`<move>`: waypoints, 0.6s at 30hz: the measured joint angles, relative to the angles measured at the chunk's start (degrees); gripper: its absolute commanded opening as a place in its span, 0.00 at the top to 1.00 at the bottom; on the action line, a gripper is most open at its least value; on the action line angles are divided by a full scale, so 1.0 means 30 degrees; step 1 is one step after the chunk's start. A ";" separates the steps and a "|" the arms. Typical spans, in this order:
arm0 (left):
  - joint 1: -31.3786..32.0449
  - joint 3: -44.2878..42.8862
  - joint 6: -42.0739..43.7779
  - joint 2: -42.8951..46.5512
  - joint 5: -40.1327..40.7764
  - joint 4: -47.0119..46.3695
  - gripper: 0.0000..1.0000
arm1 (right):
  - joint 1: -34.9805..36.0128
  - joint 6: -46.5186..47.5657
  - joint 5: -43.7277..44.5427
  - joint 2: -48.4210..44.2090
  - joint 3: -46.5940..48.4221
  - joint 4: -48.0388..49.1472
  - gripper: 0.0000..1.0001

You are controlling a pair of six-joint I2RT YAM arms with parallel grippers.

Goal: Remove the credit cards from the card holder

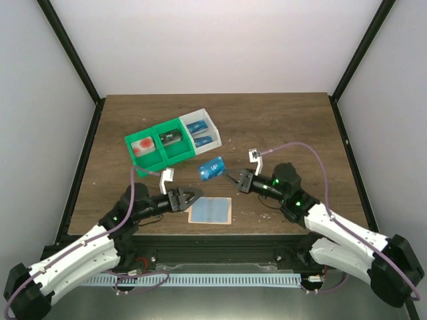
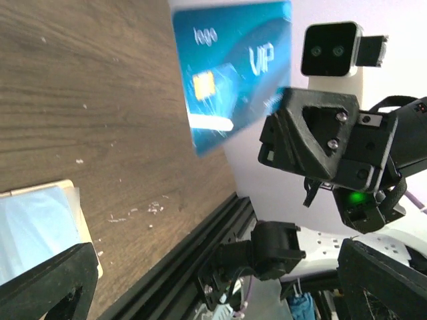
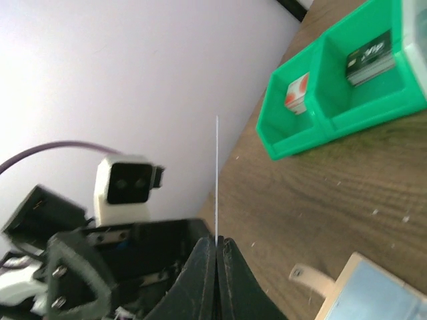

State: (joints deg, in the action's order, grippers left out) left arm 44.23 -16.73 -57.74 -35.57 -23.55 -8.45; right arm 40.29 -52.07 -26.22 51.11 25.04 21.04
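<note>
Right arm reaches high and forward. Its tool (image 1: 231, 179) is pinched on one credit card (image 1: 211, 167), raised off the counter (image 1: 280, 127) at 12 o'clock of the card holder (image 1: 210, 211). Left tool (image 1: 195, 196) sits at the holder's 9 o'clock, jaws wide.

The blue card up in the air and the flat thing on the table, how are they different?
The credit card is pinched by the right gripper and hangs tilted above the table; the card holder lies flat on it. The credit card is deep blue with a chip and VIP lettering; the card holder is pale blue-grey with tan edging. The credit card is smaller than the card holder. Both are flat, bluish rectangles.
</note>
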 measured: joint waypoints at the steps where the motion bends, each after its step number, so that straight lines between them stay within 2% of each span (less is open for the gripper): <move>1: 0.0000 -0.0342 0.0248 0.0029 0.0197 0.0503 0.00 | -0.0124 0.0080 0.0168 0.0546 0.0393 0.0007 0.99; 13: 0.0000 -0.5690 0.4080 0.1683 0.5195 0.7905 0.00 | -0.1785 0.1982 0.1588 0.8721 0.6149 0.0401 1.00; 18: 0.0000 -0.6798 0.5770 0.2208 0.7286 1.0003 0.00 | -0.2623 0.2783 0.2171 1.2437 0.8816 0.0291 1.00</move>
State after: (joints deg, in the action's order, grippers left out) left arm 44.23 -37.12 -40.42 -28.95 -1.69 21.56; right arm 32.42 -43.72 -19.70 88.42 51.48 21.91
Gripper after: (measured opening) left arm 0.997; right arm 0.010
